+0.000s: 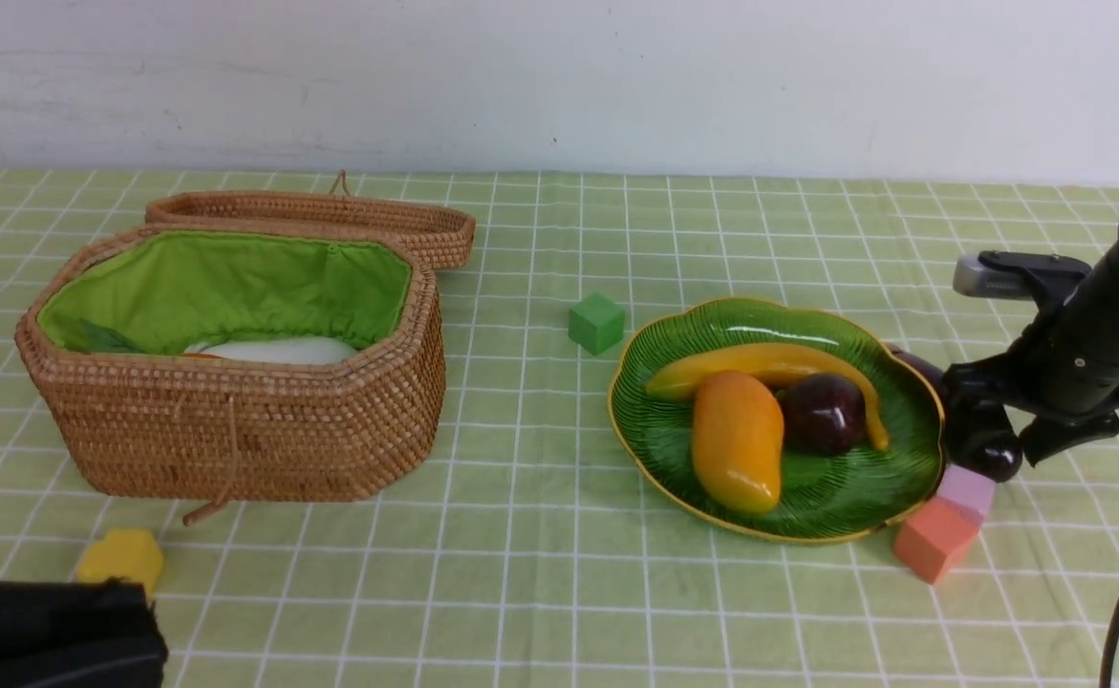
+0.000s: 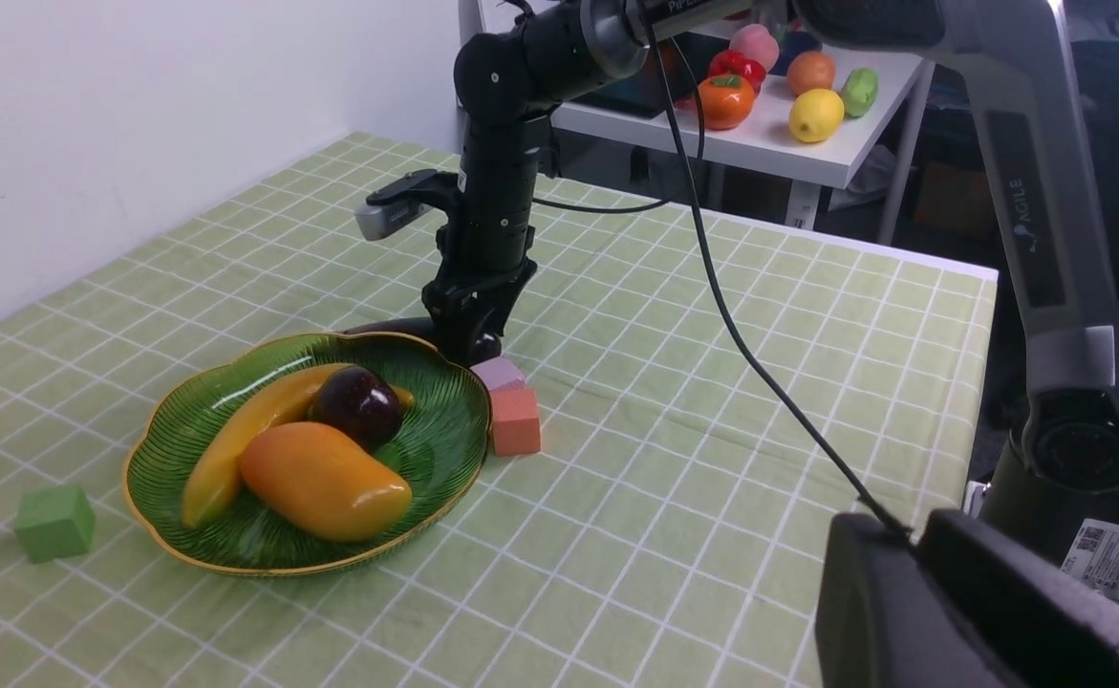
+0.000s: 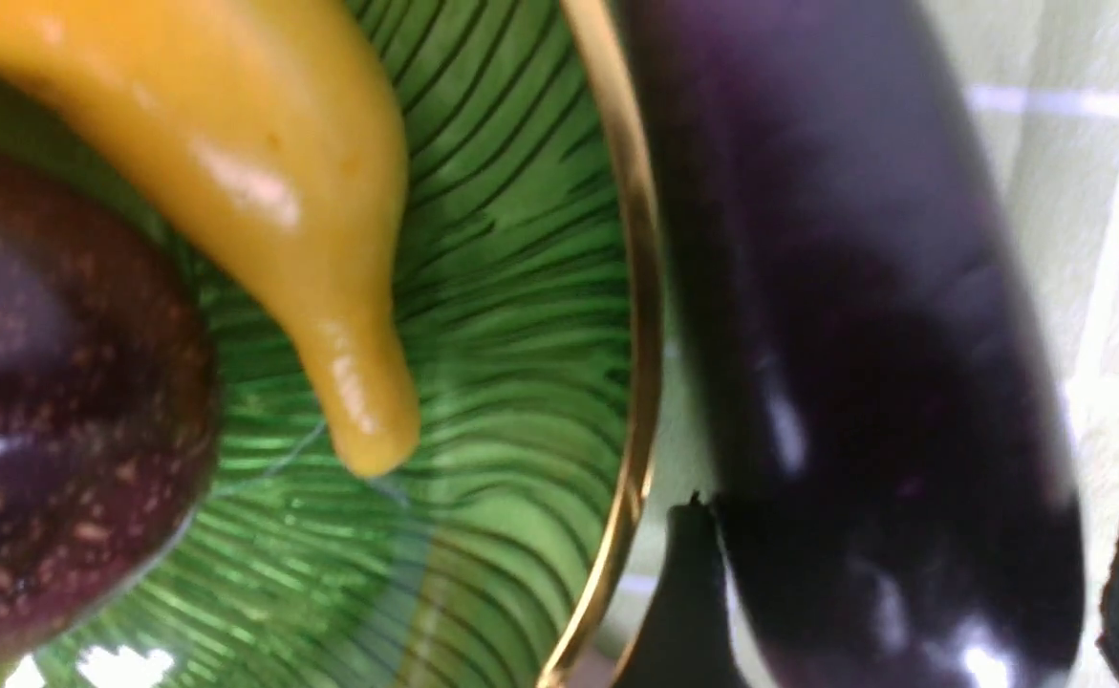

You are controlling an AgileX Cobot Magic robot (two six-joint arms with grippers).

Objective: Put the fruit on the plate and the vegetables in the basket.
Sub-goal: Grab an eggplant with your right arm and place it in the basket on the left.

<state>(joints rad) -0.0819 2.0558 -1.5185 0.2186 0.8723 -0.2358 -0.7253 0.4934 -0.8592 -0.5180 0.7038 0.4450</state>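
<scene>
Basket [image 1: 234, 401]: lid folded back, green lining exposed, white radish [image 1: 277, 350] lying inside. Plate [image 1: 836, 502]: holds banana [image 1: 769, 368], mango [image 1: 737, 441] and mangosteen [image 1: 825, 413], all touching. Eggplant [image 3: 865, 363]: on the cloth just beside the plate's rim, on the robot's right. Right gripper [image 3: 903, 583]: lowered over the eggplant, jaws spread wide with one finger on each side of it, not yet closed on it. Left gripper: raised at the front view's bottom-left corner, closed, holding nothing visible. Loose blocks: green [image 1: 596, 323], yellow [image 1: 121, 557], pink [image 1: 966, 490], salmon [image 1: 934, 539].
</scene>
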